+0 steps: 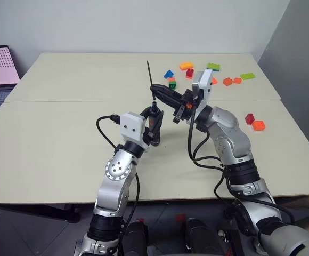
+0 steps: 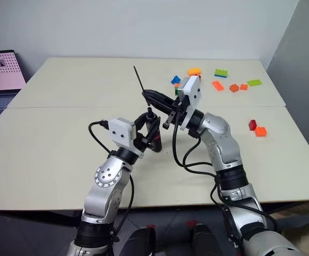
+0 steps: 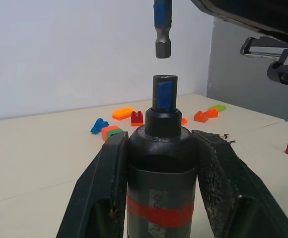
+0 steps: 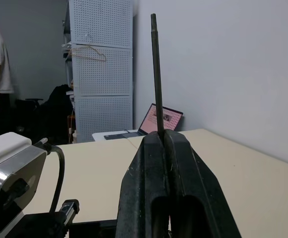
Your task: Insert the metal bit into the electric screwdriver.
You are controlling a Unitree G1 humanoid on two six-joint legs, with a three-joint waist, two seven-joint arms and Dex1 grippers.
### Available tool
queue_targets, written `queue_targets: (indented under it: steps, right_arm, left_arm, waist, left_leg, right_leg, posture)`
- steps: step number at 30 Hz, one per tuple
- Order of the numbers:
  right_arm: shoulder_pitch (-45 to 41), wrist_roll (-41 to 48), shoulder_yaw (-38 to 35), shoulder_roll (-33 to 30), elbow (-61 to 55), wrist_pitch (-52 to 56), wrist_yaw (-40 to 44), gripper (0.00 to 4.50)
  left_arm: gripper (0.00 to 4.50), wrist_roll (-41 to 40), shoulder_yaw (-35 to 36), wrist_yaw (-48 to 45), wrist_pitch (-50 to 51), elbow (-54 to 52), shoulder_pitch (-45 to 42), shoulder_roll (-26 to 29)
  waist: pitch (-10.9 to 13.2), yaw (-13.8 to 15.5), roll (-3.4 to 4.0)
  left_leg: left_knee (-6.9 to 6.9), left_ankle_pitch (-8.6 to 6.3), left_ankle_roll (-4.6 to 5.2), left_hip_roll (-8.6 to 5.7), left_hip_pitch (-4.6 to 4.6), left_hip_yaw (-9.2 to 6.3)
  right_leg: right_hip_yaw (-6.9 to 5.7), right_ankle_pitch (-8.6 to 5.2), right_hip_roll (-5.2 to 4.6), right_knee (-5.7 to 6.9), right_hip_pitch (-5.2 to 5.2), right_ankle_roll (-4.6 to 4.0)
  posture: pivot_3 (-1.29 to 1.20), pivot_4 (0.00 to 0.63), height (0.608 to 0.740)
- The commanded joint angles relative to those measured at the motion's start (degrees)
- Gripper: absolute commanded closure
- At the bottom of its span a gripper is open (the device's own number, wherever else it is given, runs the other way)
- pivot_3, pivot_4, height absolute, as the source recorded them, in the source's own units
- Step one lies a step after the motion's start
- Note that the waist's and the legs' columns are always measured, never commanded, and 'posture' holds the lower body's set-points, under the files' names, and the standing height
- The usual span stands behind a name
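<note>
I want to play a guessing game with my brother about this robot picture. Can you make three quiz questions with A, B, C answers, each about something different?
1. Where is the metal bit?
A. Lying on the table
B. Just above the electric screwdriver's socket
C. Beside the laptop

2. What colour is the band around the electric screwdriver?
A. Red
B. Green
C. Yellow

3. What is the left end effector doing?
A. Hanging open with nothing in it
B. Picking up a brick
C. Shut on the electric screwdriver

Answers:
1 B: the left wrist view shows the bit's end above the socket with a gap, held by the right end effector.
2 A: a red stripe wraps the black body.
3 C: both black fingers press the tool's sides.
</note>
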Motion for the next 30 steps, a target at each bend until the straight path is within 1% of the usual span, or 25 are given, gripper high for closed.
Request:
queue_targets:
  steps: [1, 20, 30]
  right_arm:
    - [0.40, -0.08, 0.15, -0.19, -1.35, -0.91, 0.51, 4.50]
    - [2.70, -0.19, 2.06, -1.31, -3.05, 2.81, 0.95, 4.50]
    - [-0.91, 1.10, 1.91, -4.94, -1.46, 9.81, 3.68, 4.50]
  left_arm:
    - [2.88, -0.28, -0.06, 0.06, -0.01, -1.93, -0.08, -0.10]
    - [2.88, -0.23, -0.39, -0.31, -0.19, -2.21, 0.20, 0.09]
    - [2.88, -0.09, -0.81, -1.20, -0.53, -2.50, 0.55, 1.02]
  waist:
    - [0.00, 0.00, 0.00]
    - [0.00, 0.00, 0.00]
    - [0.00, 0.00, 0.00]
  left_leg:
    - [0.00, 0.00, 0.00, 0.00, 0.00, 0.00]
    - [0.01, 0.00, 0.00, 0.00, 0.01, -0.01]
    - [0.01, 0.00, 0.00, 0.00, 0.03, 0.00]
  right_leg:
    - [0.00, 0.00, 0.00, 0.00, 0.00, 0.00]
    - [0.00, -0.03, 0.00, 0.00, 0.01, -0.04]
    - [0.01, -0.05, 0.00, 0.00, 0.02, -0.09]
  posture:
    - [0.00, 0.150, 0.740]
    - [0.00, 0.150, 0.740]
    - [0.00, 0.150, 0.740]
